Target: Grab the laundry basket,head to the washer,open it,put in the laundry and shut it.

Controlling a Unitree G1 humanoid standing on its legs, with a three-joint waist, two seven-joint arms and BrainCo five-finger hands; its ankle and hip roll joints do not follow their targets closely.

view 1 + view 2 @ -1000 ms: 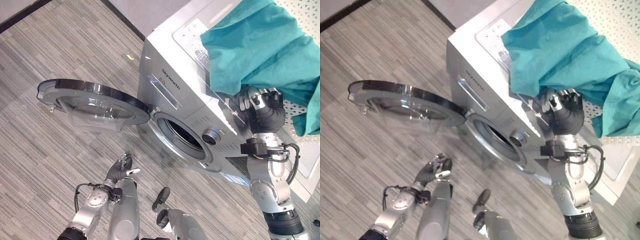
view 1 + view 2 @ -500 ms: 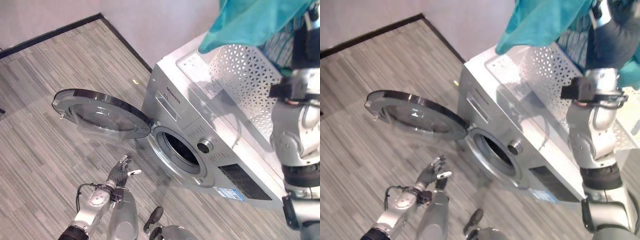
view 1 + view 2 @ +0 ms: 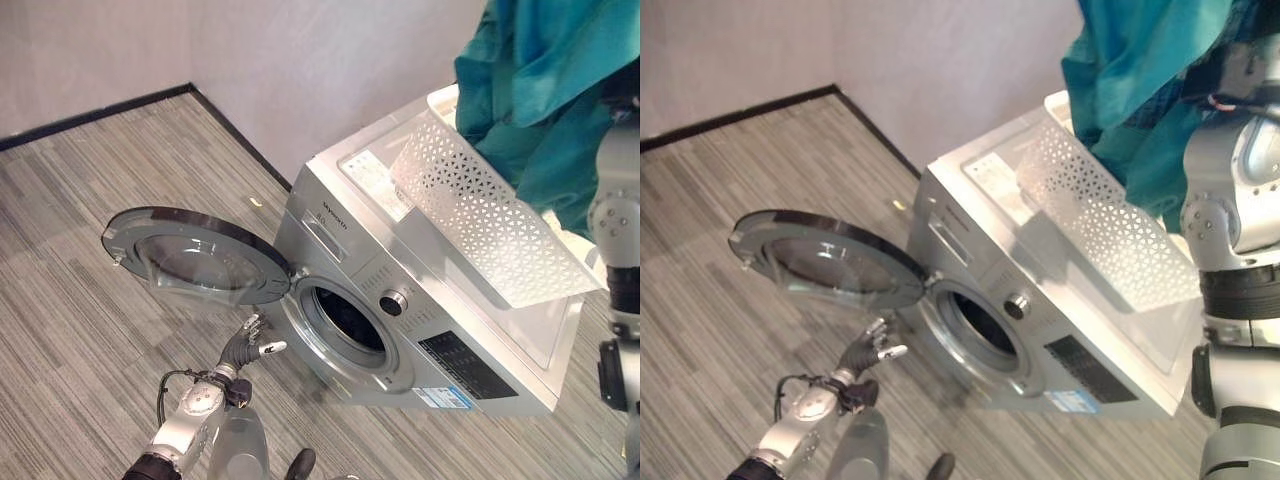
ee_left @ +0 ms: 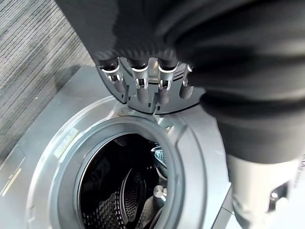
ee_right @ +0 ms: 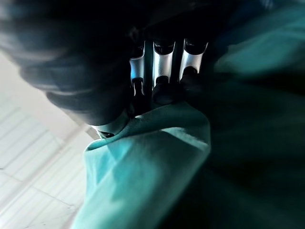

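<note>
Lifted higher, teal laundry [image 3: 545,80] hangs from right hand's [image 5: 157,81] seemingly clenched fingers above striped grey floor [image 3: 70,200]; left hand [image 3: 248,345] relaxed.

Floor [image 3: 90,180]: grey striped carpet, streaks running in alternating patches. Plain pale wall [image 3: 300,70] behind, meeting second wall at corner, upper left. Black skirting board [image 3: 95,112] along wall base, bending at corner. Small pale scrap [image 3: 258,202] on floor near skirting. Even, soft light.

Looks like a bare test room, not a home: lone washer [image 3: 400,300] on striped grey carpet floor [image 3: 80,250], plain white walls [image 3: 300,60].
</note>
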